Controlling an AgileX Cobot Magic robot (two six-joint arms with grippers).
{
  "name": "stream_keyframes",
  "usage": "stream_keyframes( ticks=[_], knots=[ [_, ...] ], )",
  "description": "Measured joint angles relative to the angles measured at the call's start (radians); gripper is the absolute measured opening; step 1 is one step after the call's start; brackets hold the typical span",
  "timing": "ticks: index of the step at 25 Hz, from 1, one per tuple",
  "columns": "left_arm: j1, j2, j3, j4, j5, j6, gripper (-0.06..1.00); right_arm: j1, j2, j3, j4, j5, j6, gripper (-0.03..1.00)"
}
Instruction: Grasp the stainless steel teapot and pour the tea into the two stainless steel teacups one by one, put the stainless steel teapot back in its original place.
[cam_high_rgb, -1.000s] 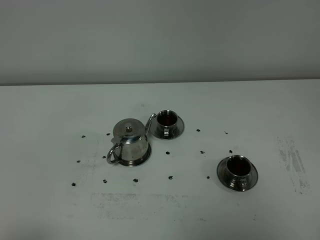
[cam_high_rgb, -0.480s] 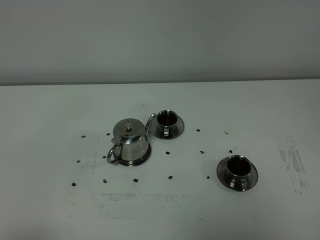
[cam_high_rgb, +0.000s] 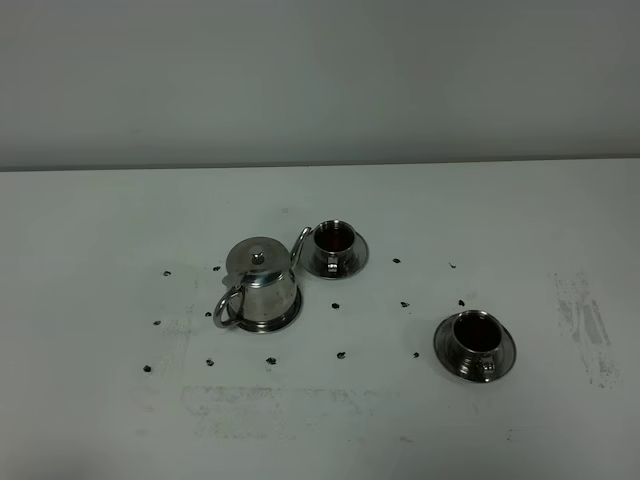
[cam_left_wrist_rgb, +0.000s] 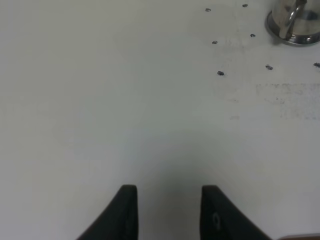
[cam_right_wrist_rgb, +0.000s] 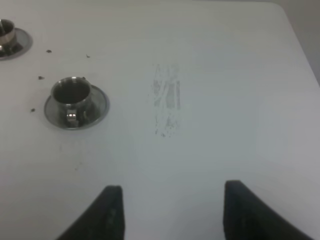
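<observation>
The stainless steel teapot (cam_high_rgb: 258, 283) stands upright on its round saucer (cam_high_rgb: 291, 312) left of the table's middle, handle toward the front left, spout toward the far cup. One teacup (cam_high_rgb: 333, 240) on its saucer stands just behind and right of it. The other teacup (cam_high_rgb: 475, 335) on its saucer stands at the front right. Both cup insides look dark. No gripper shows in the exterior view. My left gripper (cam_left_wrist_rgb: 167, 212) is open and empty over bare table, with the teapot (cam_left_wrist_rgb: 296, 20) far off at the frame's edge. My right gripper (cam_right_wrist_rgb: 175, 212) is open and empty, well away from the near teacup (cam_right_wrist_rgb: 74, 96).
Small dark specks (cam_high_rgb: 340, 355) dot the white table around the vessels. A grey scuff patch (cam_high_rgb: 585, 320) marks the right side and a fainter one (cam_high_rgb: 270, 405) the front. A grey wall closes the table's back edge. The table's corner (cam_right_wrist_rgb: 280, 10) shows in the right wrist view.
</observation>
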Motion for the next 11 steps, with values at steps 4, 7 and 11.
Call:
stream_keyframes(
  ticks=[4, 7, 11],
  knots=[
    [0.0, 0.0, 0.0, 0.0, 0.0, 0.0, 0.32, 0.0, 0.0, 0.0, 0.0, 0.0, 0.0, 0.43],
    [0.0, 0.0, 0.0, 0.0, 0.0, 0.0, 0.32, 0.0, 0.0, 0.0, 0.0, 0.0, 0.0, 0.43],
    [0.0, 0.0, 0.0, 0.0, 0.0, 0.0, 0.32, 0.0, 0.0, 0.0, 0.0, 0.0, 0.0, 0.43]
  ],
)
